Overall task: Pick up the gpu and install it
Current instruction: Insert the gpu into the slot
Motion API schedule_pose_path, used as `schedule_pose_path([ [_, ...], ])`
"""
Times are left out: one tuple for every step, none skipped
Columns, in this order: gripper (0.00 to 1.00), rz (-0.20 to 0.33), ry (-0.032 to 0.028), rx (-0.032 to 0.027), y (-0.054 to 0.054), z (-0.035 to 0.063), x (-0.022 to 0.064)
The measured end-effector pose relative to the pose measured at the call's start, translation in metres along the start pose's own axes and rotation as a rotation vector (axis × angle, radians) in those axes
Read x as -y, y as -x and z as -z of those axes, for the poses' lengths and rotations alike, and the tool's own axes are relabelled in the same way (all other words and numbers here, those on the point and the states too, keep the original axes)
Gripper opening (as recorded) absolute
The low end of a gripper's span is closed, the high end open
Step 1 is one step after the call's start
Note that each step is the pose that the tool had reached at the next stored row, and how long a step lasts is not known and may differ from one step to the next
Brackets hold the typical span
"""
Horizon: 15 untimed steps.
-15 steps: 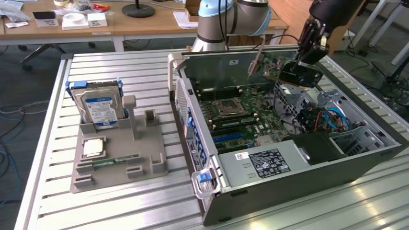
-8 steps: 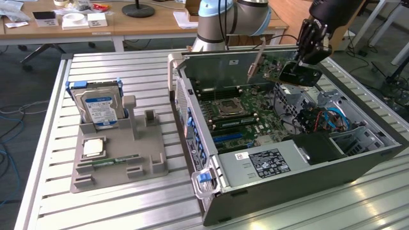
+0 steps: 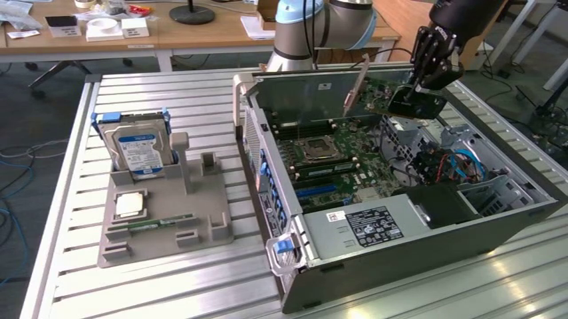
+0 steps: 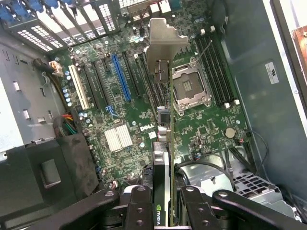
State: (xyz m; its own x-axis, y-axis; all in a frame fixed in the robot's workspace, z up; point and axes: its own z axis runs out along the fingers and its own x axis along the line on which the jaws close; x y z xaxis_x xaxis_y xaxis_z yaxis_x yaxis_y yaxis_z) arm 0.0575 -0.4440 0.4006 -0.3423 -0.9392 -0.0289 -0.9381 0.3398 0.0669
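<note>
1. On the exterior view's left, a grey holder (image 3: 164,232) on the counter (image 3: 159,86) carries a hard drive (image 3: 138,149).
2. In the middle, an open computer case (image 3: 400,266) exposes its motherboard (image 3: 328,156).
3. On the right, the jaws pinch the gpu (image 3: 380,96) edge-on above the motherboard.

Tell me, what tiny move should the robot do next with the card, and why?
Probably slide the card sideways toward the long blue slot before going down. The gripper holds the card above the open computer, and its edge hangs beside the processor socket, not over that slot.
</note>
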Motion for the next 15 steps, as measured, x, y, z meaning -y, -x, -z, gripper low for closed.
schedule_pose_path([
  [0.27, 0.000, 0.0000, 0.0000, 0.0000, 0.0000, 0.0000],
  [0.27, 0.000, 0.0000, 0.0000, 0.0000, 0.0000, 0.0000],
  [0.27, 0.000, 0.0000, 0.0000, 0.0000, 0.0000, 0.0000],
  [0.27, 0.000, 0.0000, 0.0000, 0.0000, 0.0000, 0.0000],
  [0.27, 0.000, 0.0000, 0.0000, 0.0000, 0.0000, 0.0000],
  [0.27, 0.000, 0.0000, 0.0001, 0.0000, 0.0000, 0.0000],
  [0.27, 0.002, 0.0000, -0.0001, 0.0000, 0.0000, 0.0000],
  [0.27, 0.005, 0.0001, -0.0004, 0.0000, 0.0000, 0.0000],
  [0.27, 0.013, 0.0004, -0.0008, 0.0000, 0.0000, 0.0000],
  [0.27, 0.023, 0.0007, -0.0015, 0.0000, -0.0001, 0.0000],
  [0.27, 0.036, 0.0011, -0.0023, 0.0000, -0.0001, 0.0000],
  [0.27, 0.052, 0.0015, -0.0034, 0.0000, -0.0001, 0.0000],
  [0.27, 0.069, 0.0020, -0.0044, 0.0000, -0.0002, 0.0000],
  [0.27, 0.086, 0.0025, -0.0057, 0.0000, -0.0002, 0.0000],
  [0.27, 0.103, 0.0030, -0.0068, 0.0000, -0.0003, 0.0000],
])
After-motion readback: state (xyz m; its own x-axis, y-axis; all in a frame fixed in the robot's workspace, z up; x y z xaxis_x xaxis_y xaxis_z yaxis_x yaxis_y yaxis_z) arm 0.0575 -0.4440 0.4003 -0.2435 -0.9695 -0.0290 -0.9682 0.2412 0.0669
